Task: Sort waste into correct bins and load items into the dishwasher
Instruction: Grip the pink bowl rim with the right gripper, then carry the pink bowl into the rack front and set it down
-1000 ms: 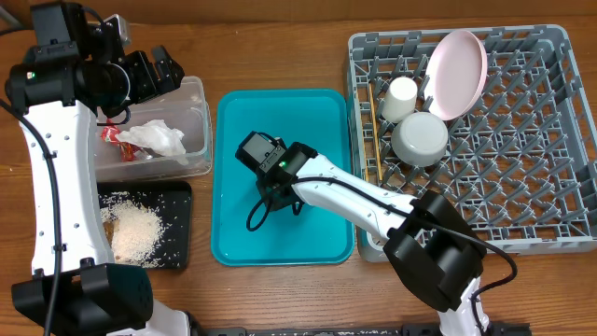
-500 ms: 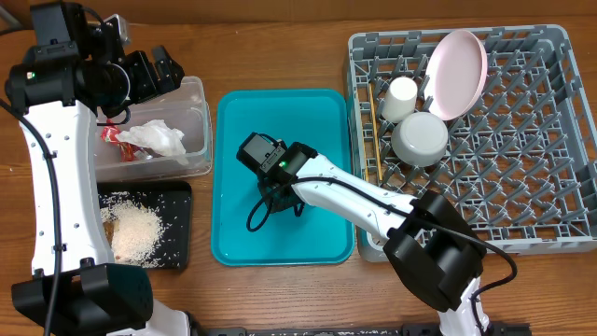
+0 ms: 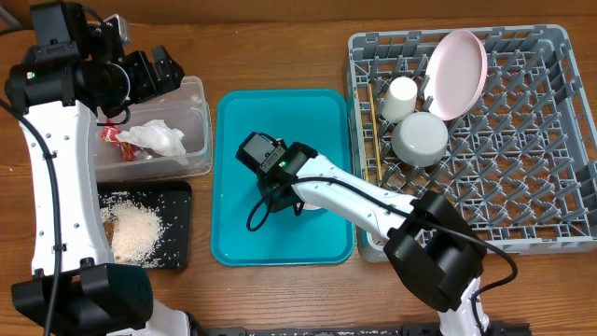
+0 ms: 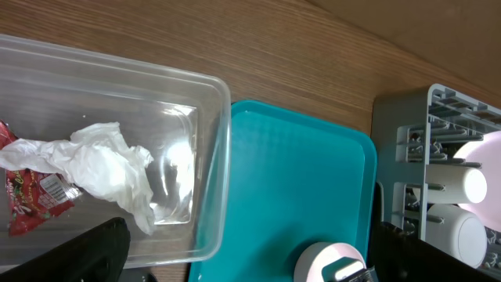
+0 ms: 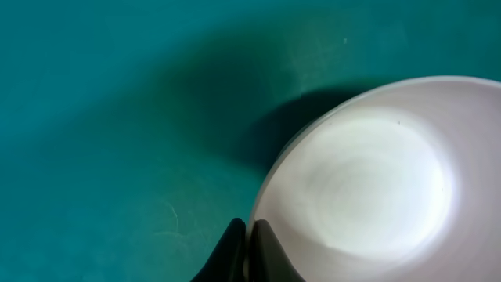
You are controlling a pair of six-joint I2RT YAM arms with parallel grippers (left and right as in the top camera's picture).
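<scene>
Right gripper [image 5: 249, 249] low over teal tray [image 5: 94, 117], fingertips pinched on rim of small bowl [image 5: 368, 188]. Left gripper [image 3: 155, 70] spread wide, empty, above tub [image 4: 211, 157]. Tissue [image 4: 102, 168] and wrapper [image 4: 27, 196] inside, beneath it. Cup [image 3: 402, 97], plate [image 3: 457, 73] and big bowl [image 3: 420, 137] in rack [image 3: 522, 187], well right of right gripper.

Surface: wooden table [image 3: 280, 56], mid-brown, grain running left to right. Bare wood shows on every side of the teal serving tray [image 3: 280, 121] but the right. Light even from above; shadows soft.
</scene>
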